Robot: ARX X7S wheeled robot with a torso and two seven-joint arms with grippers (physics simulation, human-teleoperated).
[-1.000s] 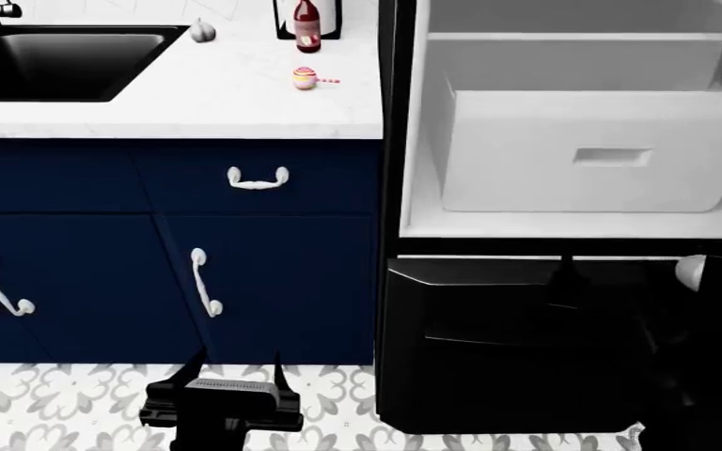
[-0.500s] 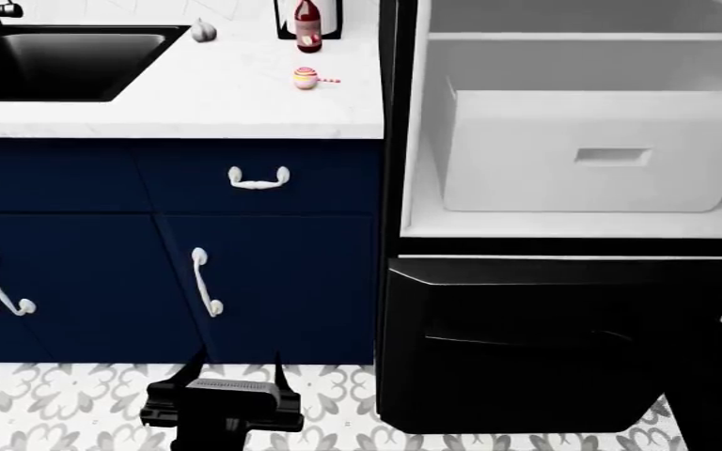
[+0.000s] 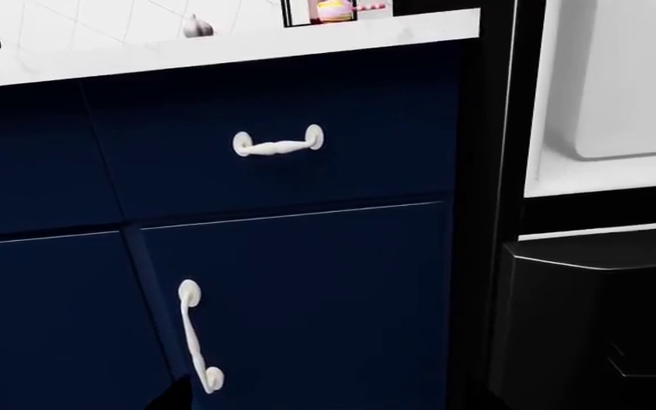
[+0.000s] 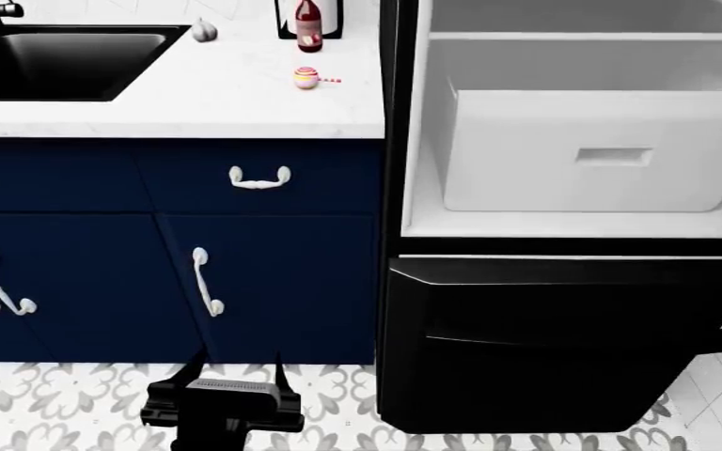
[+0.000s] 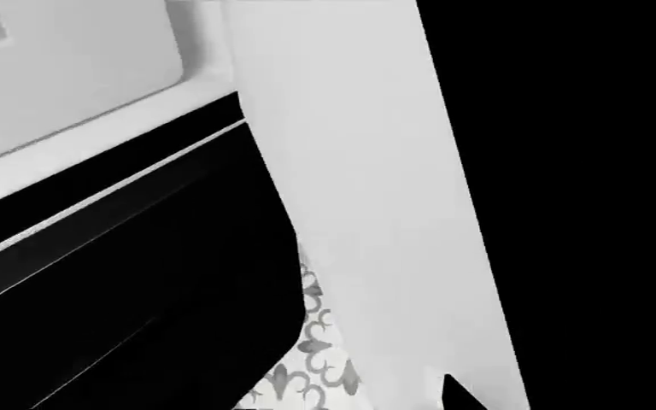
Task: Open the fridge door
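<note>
The fridge door (image 5: 362, 213) stands swung open. The right wrist view shows it close up as a white slab with a black face (image 5: 579, 205) beside it. In the head view the door is out of frame and the white fridge interior (image 4: 431, 141) lies exposed. Only a dark fingertip (image 5: 456, 395) of my right gripper shows, next to the door's white side, and its jaws are hidden. My left gripper (image 4: 236, 365) hangs low over the floor before the navy cabinets, open, with nothing between its fingers.
A white bin (image 4: 587, 150) sits on the fridge shelf above the black lower drawer (image 4: 549, 329). Navy cabinets with white handles (image 4: 258, 178) stand at the left under a white counter (image 4: 211, 103), which carries a sink (image 4: 60, 61), a bottle (image 4: 306, 23) and a small pink object (image 4: 307, 78).
The fridge door and my dark right arm have swung away to the right, out of the head view. The left gripper has not moved.
</note>
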